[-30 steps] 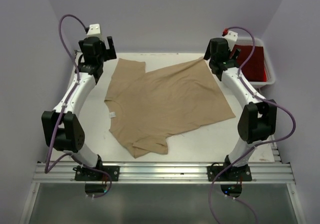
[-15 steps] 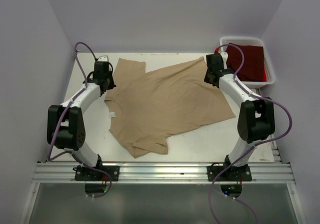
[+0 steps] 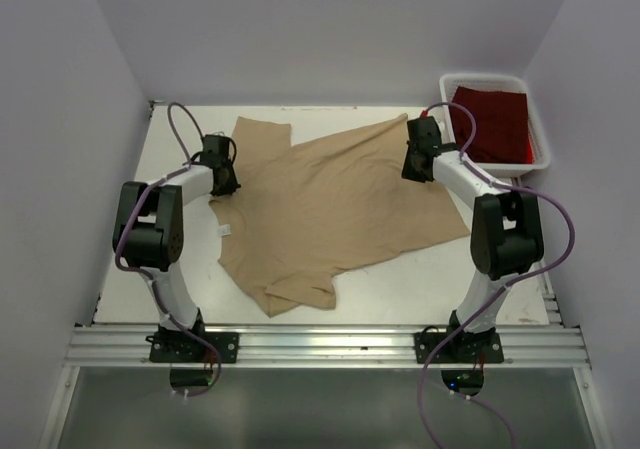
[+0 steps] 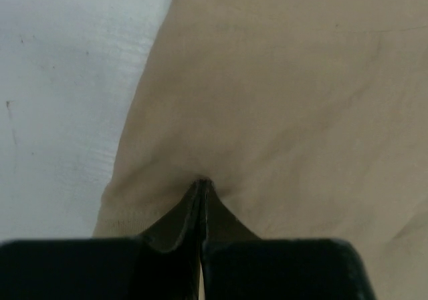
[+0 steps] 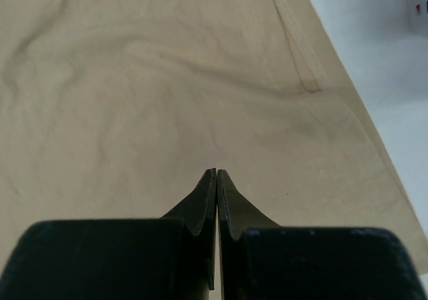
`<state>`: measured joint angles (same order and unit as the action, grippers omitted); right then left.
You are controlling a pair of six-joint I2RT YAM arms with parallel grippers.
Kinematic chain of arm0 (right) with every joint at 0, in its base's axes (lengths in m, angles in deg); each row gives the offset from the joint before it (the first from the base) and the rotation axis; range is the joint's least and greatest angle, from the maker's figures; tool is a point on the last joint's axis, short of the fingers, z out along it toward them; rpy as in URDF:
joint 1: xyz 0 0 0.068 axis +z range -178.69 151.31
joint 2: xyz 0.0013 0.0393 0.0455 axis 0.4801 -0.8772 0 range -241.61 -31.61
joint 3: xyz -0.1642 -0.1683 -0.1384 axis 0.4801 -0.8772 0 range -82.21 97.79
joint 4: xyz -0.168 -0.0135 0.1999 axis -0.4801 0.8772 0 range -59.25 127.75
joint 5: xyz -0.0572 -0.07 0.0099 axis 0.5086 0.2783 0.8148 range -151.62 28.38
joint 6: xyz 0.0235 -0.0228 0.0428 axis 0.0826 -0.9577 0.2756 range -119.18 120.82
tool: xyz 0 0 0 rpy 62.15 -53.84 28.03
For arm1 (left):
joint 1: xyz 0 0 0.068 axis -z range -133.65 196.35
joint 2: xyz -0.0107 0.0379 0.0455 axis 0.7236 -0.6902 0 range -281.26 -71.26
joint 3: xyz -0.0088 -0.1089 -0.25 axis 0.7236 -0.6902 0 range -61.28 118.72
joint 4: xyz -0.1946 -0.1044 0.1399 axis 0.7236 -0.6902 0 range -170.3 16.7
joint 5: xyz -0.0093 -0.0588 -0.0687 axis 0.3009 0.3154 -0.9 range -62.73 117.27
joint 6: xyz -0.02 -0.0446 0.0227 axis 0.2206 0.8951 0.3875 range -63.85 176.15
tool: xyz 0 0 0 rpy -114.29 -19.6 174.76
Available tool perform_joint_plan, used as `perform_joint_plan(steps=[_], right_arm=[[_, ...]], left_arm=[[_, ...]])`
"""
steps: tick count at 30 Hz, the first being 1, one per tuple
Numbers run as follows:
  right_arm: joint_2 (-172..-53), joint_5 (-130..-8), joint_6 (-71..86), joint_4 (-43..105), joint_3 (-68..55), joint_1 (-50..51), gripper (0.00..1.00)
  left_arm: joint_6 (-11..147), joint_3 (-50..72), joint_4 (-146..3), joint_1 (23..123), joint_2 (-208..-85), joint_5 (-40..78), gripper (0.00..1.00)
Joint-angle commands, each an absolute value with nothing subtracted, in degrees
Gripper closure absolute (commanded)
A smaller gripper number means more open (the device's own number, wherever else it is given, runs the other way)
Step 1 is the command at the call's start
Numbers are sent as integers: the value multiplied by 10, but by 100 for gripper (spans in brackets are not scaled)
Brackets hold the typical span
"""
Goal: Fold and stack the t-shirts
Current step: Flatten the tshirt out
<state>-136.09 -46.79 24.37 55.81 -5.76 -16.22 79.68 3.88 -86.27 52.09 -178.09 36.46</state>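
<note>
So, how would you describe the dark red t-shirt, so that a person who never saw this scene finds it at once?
Start from the white table, then go to its far right corner, where a white plastic bin sits. The dark red t-shirt lies inside that bin. The only other shirt, the tan t-shirt, is spread open on the table itself.

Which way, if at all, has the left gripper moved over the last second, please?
Yes. The left gripper has come nearer and slightly right, down from over the far-left corner of the table to the left edge of the tan t-shirt.
</note>
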Motion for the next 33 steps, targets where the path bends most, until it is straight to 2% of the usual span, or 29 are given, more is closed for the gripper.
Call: perform_joint_plan(steps=[1, 10, 16, 22, 26, 31, 33], right_arm=[[-1336, -488, 246, 558, -83, -161, 100], [-1303, -484, 242, 565, -107, -161, 100], [-1295, -497, 246, 577, -113, -161, 100], [-1278, -498, 249, 582, -131, -160, 100], [-1258, -497, 246, 585, -136, -159, 100], [-1230, -496, 245, 578, -148, -157, 100], [-1219, -495, 246, 574, -158, -157, 100]], left_arm=[[816, 77, -852, 515, -1820, 377, 100], [809, 167, -887, 480, -1897, 398, 100], [781, 305, -928, 439, -1975, 393, 100], [766, 394, -929, 430, -2033, 354, 100], [761, 407, -886, 430, -2014, 311, 100], [739, 398, -835, 431, -1923, 290, 100], [739, 392, -834, 431, -1877, 278, 95]])
